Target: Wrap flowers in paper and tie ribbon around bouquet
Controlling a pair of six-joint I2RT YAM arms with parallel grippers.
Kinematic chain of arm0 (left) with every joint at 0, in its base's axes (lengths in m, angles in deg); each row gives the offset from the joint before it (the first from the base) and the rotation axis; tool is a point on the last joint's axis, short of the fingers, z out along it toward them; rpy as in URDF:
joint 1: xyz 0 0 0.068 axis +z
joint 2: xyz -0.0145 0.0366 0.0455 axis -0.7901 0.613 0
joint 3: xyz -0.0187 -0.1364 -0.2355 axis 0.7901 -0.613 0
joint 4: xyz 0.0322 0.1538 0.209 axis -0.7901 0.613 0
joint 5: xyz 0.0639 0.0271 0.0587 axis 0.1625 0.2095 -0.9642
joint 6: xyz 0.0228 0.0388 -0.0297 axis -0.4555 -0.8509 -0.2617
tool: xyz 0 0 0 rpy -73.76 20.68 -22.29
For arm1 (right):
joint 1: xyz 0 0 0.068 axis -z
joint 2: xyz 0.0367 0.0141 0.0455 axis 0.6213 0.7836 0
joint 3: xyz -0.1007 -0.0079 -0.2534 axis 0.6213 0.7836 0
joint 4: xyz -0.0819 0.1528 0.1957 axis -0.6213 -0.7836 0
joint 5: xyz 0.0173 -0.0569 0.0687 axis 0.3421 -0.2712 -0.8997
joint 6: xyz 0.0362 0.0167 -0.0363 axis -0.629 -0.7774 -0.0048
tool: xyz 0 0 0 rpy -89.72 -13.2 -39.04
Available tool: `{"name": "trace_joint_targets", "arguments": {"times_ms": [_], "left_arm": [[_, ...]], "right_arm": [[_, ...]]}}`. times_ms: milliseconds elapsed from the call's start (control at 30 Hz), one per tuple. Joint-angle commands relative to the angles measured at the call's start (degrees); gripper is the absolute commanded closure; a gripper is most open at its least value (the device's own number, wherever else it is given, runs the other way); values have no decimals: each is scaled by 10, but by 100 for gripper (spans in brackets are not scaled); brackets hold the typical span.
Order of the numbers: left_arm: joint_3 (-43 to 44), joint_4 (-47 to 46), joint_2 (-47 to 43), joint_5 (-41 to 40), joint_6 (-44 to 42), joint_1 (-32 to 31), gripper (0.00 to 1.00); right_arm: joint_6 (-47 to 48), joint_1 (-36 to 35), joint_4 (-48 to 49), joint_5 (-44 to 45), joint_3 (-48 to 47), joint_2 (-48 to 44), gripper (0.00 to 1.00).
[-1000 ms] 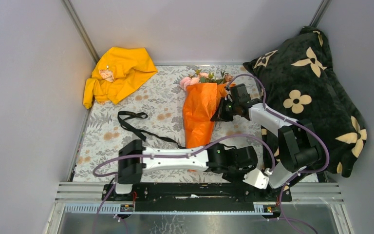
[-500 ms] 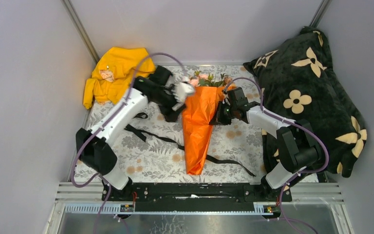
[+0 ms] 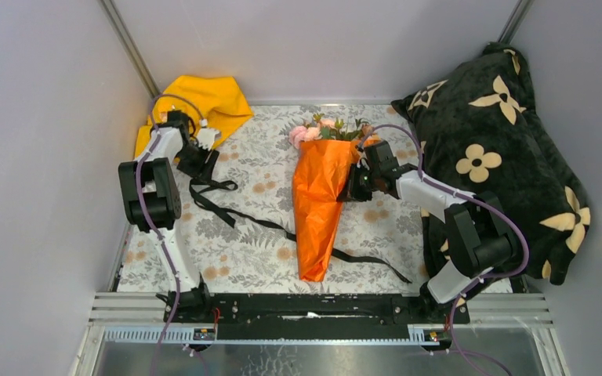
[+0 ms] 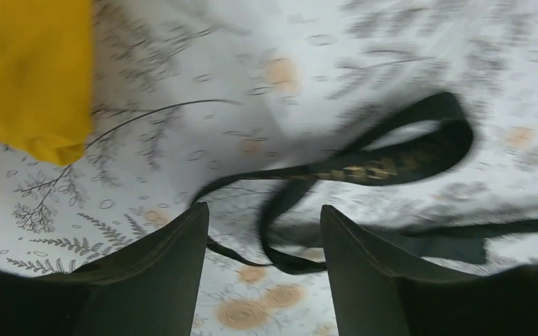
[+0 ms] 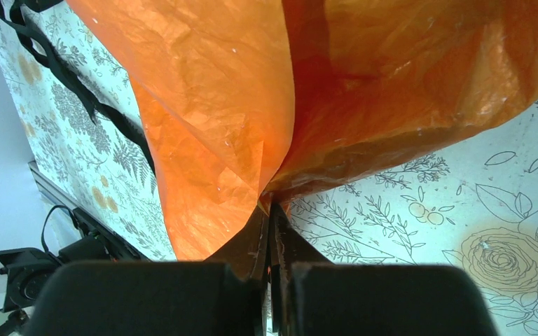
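**Operator:** While the bouquet point(image 3: 320, 196) is lying on the worktop point(image 3: 235, 258) with its tip pointing toward the arm bases, which step is running?

**Technician:** Wrapping is looking complete, so in my judgement tying is the step in hand. The paper point(image 3: 313, 227) is forming a closed cone around the stems. The flowers point(image 3: 323, 128) are showing at its far, wide end. The ribbon point(image 3: 239, 213) is lying flat on the worktop and appears to be passing beneath the lower part of the cone. Its looped end is at the left and its free end at the near right. It is not yet circling the cone.

**Operator:** What are the end effectors doing?

**Technician:** The right end effector point(image 5: 270, 210) is clenching a fold of paper at the cone's right edge, near the wide end. The left end effector point(image 4: 263, 217) is hovering over the ribbon's looped end, released, with jaws apart and nothing between them. It is just beside the yellow garment point(image 4: 28, 70). The black pillow point(image 3: 502, 141) at the right is playing no part.

**Operator:** What is the next move calling for?

**Technician:** Probably a descent onto the loop, a closure on the ribbon alone, then a draw across the cone. The ribbon is thin and lying flat, so the fingers are needing to reach right down to the surface. The right grip should be holding, or the paper may be springing open.
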Motion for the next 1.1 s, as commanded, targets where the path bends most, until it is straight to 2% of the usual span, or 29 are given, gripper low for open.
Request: {"name": "trace_joint_targets", "arguments": {"times_ms": [0, 300, 567, 867, 1067], "left_arm": [[32, -43, 37, 4, 46, 51, 34], [-13, -69, 65, -17, 60, 58, 35], [-45, -78, 48, -38, 47, 60, 54], [-59, -62, -44, -37, 56, 74, 37], [-94, -86, -84, -24, 118, 82, 33]], "right_arm": [[19, -7, 13, 6, 1, -20, 100], [33, -6, 9, 10, -6, -13, 100], [23, -13, 22, -3, 3, -24, 100], [21, -21, 20, 0, 6, -31, 100], [23, -22, 26, 0, 8, -27, 100]]}}
